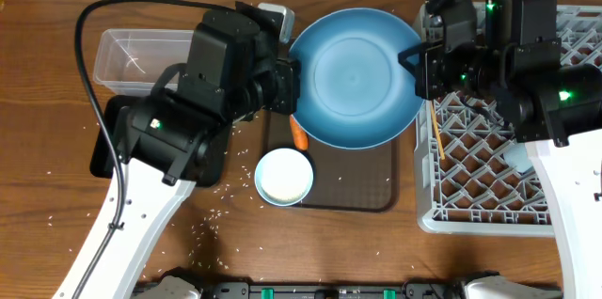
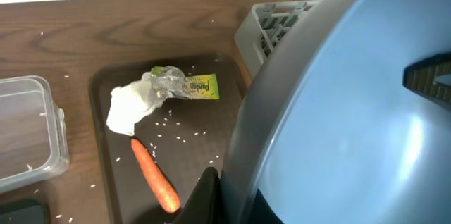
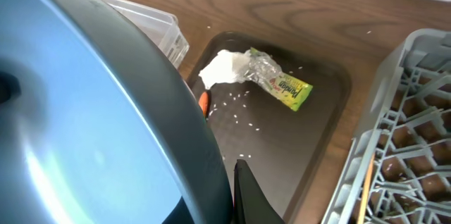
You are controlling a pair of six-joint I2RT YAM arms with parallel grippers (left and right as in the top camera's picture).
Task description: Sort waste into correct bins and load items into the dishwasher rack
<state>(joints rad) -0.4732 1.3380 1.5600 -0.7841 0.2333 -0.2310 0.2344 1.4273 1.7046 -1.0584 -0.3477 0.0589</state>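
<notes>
Both grippers hold the large blue plate [image 1: 356, 78] in the air above the brown tray [image 1: 357, 181]. My left gripper [image 1: 293, 83] is shut on its left rim [image 2: 218, 196]. My right gripper [image 1: 419, 69] is shut on its right rim [image 3: 236, 196]. On the tray under the plate lie the white tissue [image 2: 127, 108], the yellow-green wrapper [image 2: 190, 85], the carrot [image 2: 155, 177] and loose rice. A white cup with a blue rim [image 1: 283, 176] stands on the tray's front left. The grey rack [image 1: 489, 177] is at the right. The brown lump is hidden.
The clear tub [image 1: 132, 55] stands at the back left. The black tray [image 1: 103, 153] is mostly under my left arm. Chopsticks [image 1: 436, 130] lie in the rack's left side. Rice grains [image 1: 212, 224] are scattered on the table in front of the brown tray.
</notes>
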